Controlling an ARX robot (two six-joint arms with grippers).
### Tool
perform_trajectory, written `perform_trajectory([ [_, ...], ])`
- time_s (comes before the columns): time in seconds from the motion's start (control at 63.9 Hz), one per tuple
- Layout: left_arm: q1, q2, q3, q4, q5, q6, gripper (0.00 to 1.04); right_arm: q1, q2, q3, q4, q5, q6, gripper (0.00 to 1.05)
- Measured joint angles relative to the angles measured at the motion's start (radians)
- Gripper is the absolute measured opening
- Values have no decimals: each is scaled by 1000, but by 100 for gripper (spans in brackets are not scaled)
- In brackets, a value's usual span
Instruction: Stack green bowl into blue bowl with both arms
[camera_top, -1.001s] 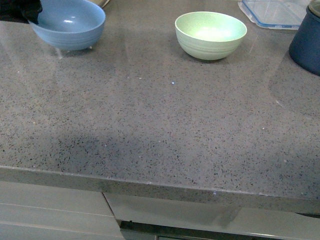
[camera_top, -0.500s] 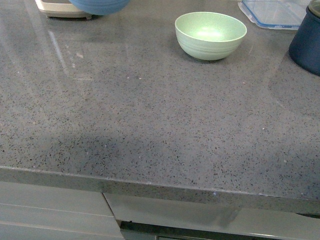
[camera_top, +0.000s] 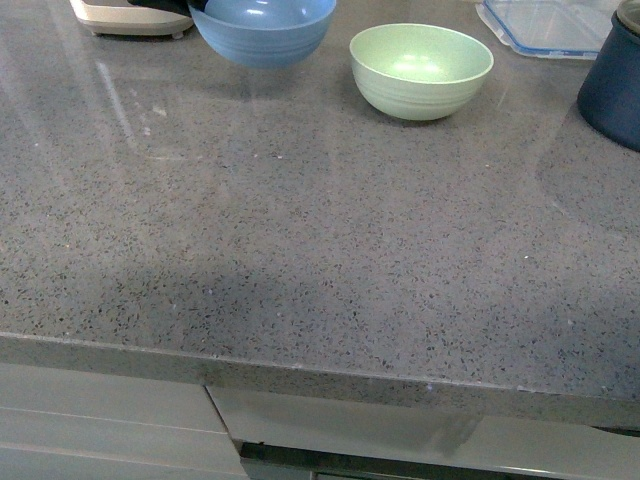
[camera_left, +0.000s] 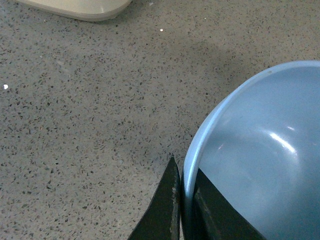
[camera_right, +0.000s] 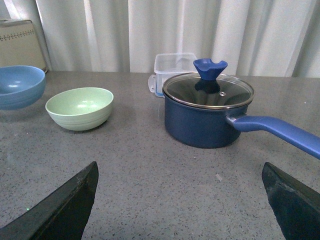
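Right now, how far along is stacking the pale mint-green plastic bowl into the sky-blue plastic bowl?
Done: the left gripper is shut on the rim of the sky-blue plastic bowl. In hand: that bowl seems raised off the speckled countertop, beside the pale mint-green plastic bowl. To do: the green bowl stands untouched, the right gripper open and apart from it; nothing is stacked.

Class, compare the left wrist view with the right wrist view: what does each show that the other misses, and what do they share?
Only the left wrist view: the left pincer shut on the rim of the light sky-blue round plastic bowl, one finger inside, one outside. Only the right wrist view: the open right pincer, the pale mint-green round bowl, the dark navy lidded pot, a clear plastic box, white curtains. Both: the blue bowl and the grey speckled countertop.
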Motion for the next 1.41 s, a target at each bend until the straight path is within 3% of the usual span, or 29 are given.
perform_trajectory([
  [1.407, -22, 132, 104, -31, -14, -19, 4, 0, 0, 0, 0, 0, 0, 95],
])
